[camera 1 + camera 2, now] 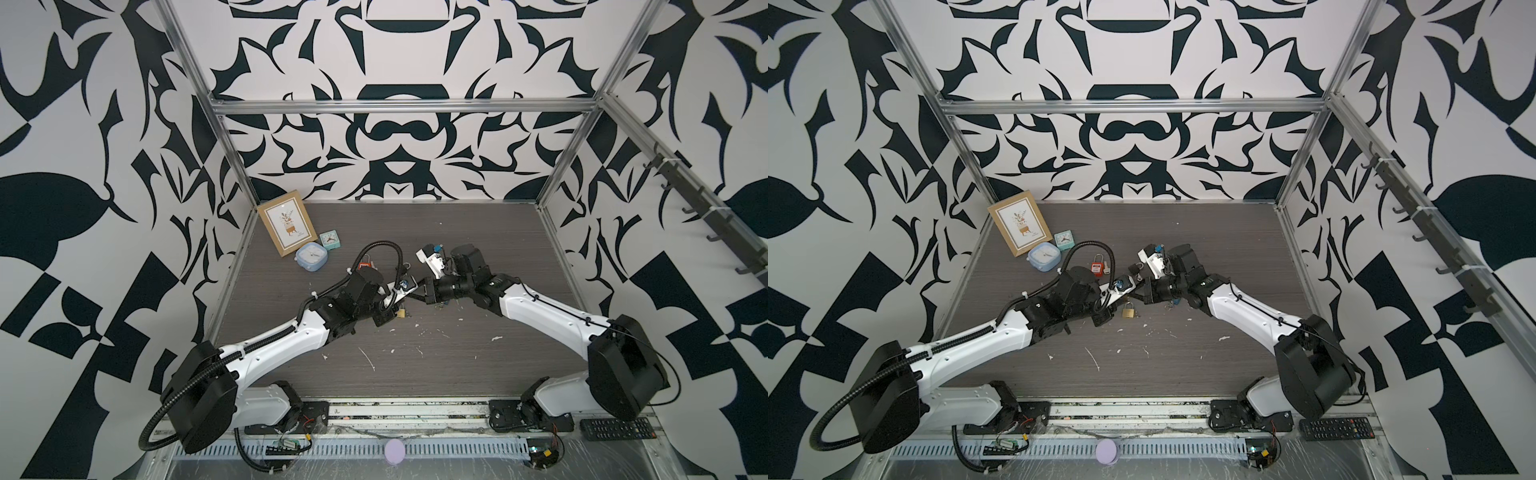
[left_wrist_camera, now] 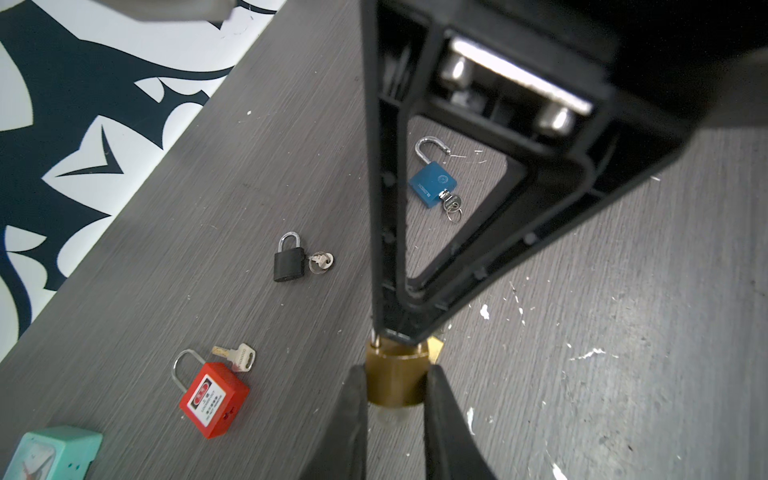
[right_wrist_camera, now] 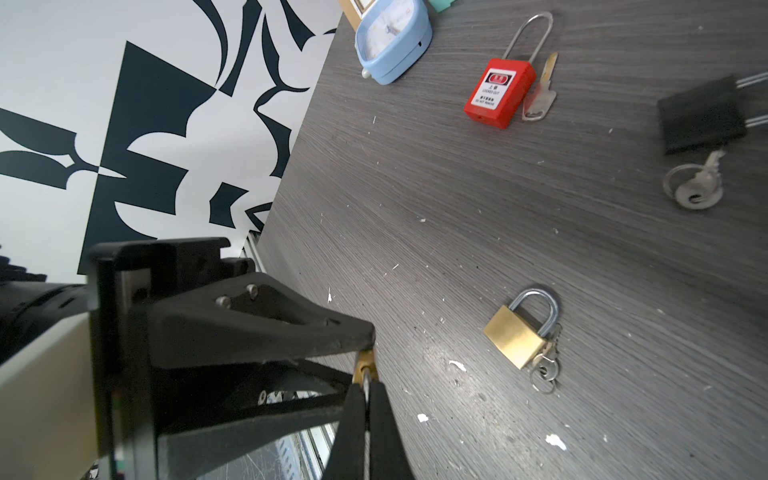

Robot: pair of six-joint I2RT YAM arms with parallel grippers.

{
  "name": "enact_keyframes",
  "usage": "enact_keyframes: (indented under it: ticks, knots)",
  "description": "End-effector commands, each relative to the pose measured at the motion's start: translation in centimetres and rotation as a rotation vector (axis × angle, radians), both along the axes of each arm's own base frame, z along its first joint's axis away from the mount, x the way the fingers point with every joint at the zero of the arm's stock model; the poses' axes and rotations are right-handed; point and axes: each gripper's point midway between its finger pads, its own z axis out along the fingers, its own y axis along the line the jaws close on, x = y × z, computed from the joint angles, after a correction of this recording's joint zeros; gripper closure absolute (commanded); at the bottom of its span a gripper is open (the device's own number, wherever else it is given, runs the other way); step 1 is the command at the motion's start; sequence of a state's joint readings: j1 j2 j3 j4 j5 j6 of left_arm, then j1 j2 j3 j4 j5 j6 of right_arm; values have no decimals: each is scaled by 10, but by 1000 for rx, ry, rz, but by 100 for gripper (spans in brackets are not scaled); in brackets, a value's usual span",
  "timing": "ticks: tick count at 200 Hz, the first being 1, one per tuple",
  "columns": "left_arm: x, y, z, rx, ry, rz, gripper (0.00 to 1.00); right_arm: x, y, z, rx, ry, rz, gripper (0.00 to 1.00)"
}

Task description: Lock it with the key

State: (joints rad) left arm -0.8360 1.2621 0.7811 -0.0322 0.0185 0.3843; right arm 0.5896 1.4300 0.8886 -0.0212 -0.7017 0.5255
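My left gripper [image 2: 395, 376] is shut on the body of a small brass padlock [image 2: 397, 359], held above the table. My right gripper [image 3: 366, 386] comes at it from the opposite side and is shut on a thin silver key [image 3: 367, 384]. The key's tip sits in the end of that padlock [image 3: 365, 360]. In both top views the two grippers meet tip to tip over the middle of the table [image 1: 1134, 294], and the held padlock is mostly hidden there.
On the table lie a second brass padlock with keys [image 3: 517, 334], a red padlock [image 2: 214, 399] with a loose key [image 2: 237, 355], a black padlock [image 2: 289, 262] and an open blue padlock [image 2: 432, 187]. Two clocks [image 1: 311, 255] and a picture frame [image 1: 286, 222] stand back left.
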Motion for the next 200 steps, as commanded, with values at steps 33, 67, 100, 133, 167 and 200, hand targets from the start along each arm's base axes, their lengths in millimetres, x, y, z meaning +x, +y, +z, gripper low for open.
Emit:
enact_keyframes:
  ticks: [33,67,100,133,167,200]
  knots:
    - [18,-36,182,-497,-415,-39,100,-51,13,-47,-61,206,125,100]
    - [21,-35,177,-485,-415,-30,100,-49,15,-44,-61,194,125,100]
    - [22,-34,157,-452,-380,-18,100,-45,16,-35,-65,160,125,100]
    - [20,-26,114,-382,-290,15,100,-34,13,-19,-71,102,107,100]
    - [10,-9,62,-309,-165,66,100,-14,2,3,-67,43,62,99]
    - [-1,8,23,-268,-55,116,100,4,-9,29,-49,-19,29,87]
